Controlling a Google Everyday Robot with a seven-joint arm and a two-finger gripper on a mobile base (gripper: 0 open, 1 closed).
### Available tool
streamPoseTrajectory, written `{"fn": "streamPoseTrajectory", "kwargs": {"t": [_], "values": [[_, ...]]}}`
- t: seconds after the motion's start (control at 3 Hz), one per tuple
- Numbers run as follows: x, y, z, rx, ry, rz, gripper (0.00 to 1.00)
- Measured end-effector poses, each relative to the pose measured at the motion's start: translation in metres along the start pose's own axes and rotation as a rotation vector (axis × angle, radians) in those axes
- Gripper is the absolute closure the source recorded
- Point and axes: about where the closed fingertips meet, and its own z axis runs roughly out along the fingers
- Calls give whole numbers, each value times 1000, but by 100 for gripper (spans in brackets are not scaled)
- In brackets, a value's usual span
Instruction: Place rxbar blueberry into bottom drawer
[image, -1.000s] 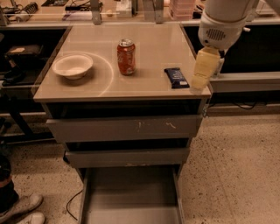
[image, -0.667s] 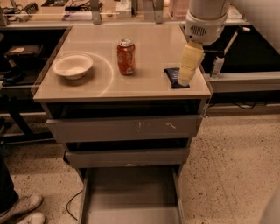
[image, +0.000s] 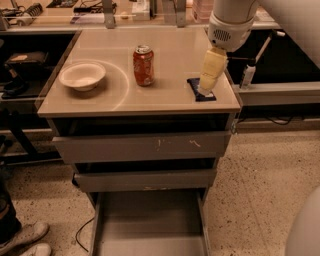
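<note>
The rxbar blueberry (image: 196, 91), a flat dark navy bar, lies near the right edge of the cabinet top. My gripper (image: 206, 89) hangs from the white arm straight over the bar, its cream fingers pointing down at the bar's middle and hiding part of it. The bottom drawer (image: 150, 222) is pulled out below the two scuffed upper drawers, and its grey floor is bare.
An orange-red soda can (image: 143, 65) stands mid-top and a white bowl (image: 82, 76) sits to its left. A white bottle (image: 248, 75) stands on the shelf to the right. Someone's shoes (image: 25, 239) show at bottom left. Cluttered benches run along the back.
The arm has swung left and down, carrying the gripper from the cabinet's right edge to directly over the bar. The can, bowl and bar have not moved.
</note>
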Motion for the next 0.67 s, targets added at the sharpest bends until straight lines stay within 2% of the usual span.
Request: {"fn": "streamPoseTrajectory", "kwargs": {"t": [0.33, 0.67], "values": [[-25, -5, 19, -40, -1, 24, 0], [-39, -18, 39, -63, 4, 67, 0]]}}
